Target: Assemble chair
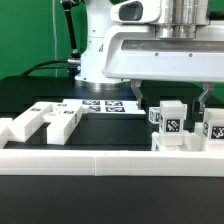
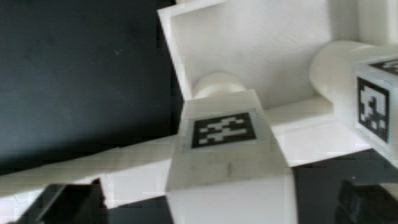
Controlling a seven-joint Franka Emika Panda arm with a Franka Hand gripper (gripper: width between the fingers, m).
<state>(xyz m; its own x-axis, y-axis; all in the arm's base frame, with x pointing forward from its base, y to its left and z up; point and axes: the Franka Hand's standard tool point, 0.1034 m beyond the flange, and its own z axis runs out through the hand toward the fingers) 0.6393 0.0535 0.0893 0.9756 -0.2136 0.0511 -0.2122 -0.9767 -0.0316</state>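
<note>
The chair is in loose white tagged parts. A cluster of them (image 1: 171, 122) stands at the exterior view's right, just behind the rail, and another tagged block (image 1: 215, 126) stands beside it. My gripper (image 1: 171, 98) hangs open right above this cluster, one finger on each side, holding nothing. In the wrist view a white part with a square tag (image 2: 226, 131) runs between my dark fingertips (image 2: 59, 203), and my gripper (image 2: 214, 207) straddles it with gaps on both sides. A round post with a tag (image 2: 370, 92) adjoins it. Two more chair parts (image 1: 30, 122) (image 1: 62, 121) lie at the exterior view's left.
A long low white rail (image 1: 100, 160) runs across the front of the black table. The marker board (image 1: 104, 105) lies flat behind the middle, at the foot of the arm's base (image 1: 100, 50). A black cable curves behind at the left.
</note>
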